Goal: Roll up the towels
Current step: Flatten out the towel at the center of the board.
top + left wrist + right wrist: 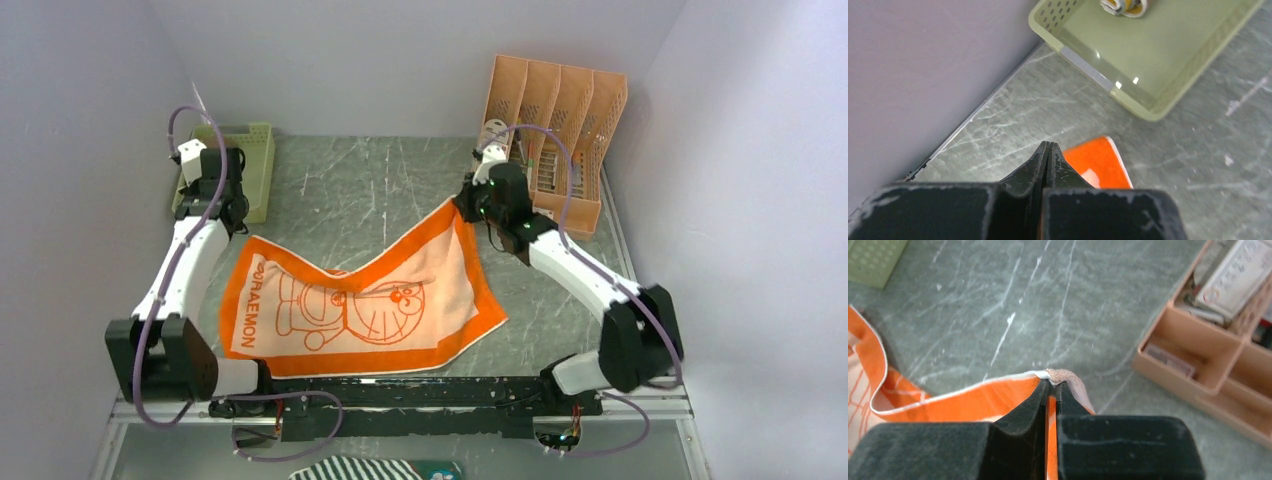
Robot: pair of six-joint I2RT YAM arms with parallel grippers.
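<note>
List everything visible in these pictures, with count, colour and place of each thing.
towel: one, orange border with peach centre and cartoon print, middle of the table, far right corner lifted.
rolled cloth: one, white and yellow, in the basket, partly out of frame.
basket: one, pale green, far left of the table.
file rack: one, peach-orange, far right, tools and small packaged items inside.
striped item: one, black and white, beyond the near table edge.
table: one, grey-green marbled, under everything.
left end effector: one, black, shut, beside the towel's far left corner.
right end effector: one, black, shut on the towel's far right corner.
</note>
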